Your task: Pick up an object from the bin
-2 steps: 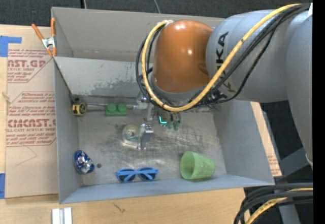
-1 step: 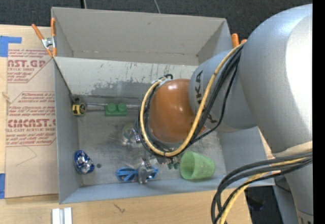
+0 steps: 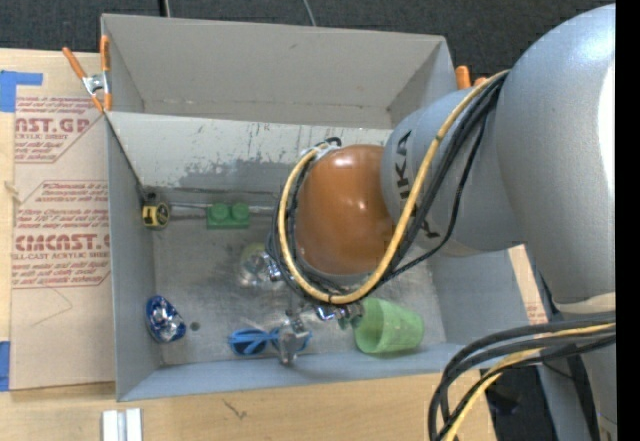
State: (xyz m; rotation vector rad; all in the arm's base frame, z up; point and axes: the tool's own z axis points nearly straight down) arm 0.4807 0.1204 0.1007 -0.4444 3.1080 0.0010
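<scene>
My gripper [image 3: 293, 335] hangs low over the bin's front middle, just under the arm's orange dome. It is right at the right end of a flat blue thing [image 3: 250, 341] lying on the floor near the front wall. Whether the two touch I cannot tell. A light green cup [image 3: 390, 327] lies on its side just to the right of the gripper. A clear, shiny crumpled thing [image 3: 257, 269] lies a little behind and left of it.
A blue and white ball [image 3: 163, 319] sits in the front left corner. A green toy brick [image 3: 228, 216] and a small yellow and black thing [image 3: 154, 215] lie along the back left slope. The arm covers the bin's right side.
</scene>
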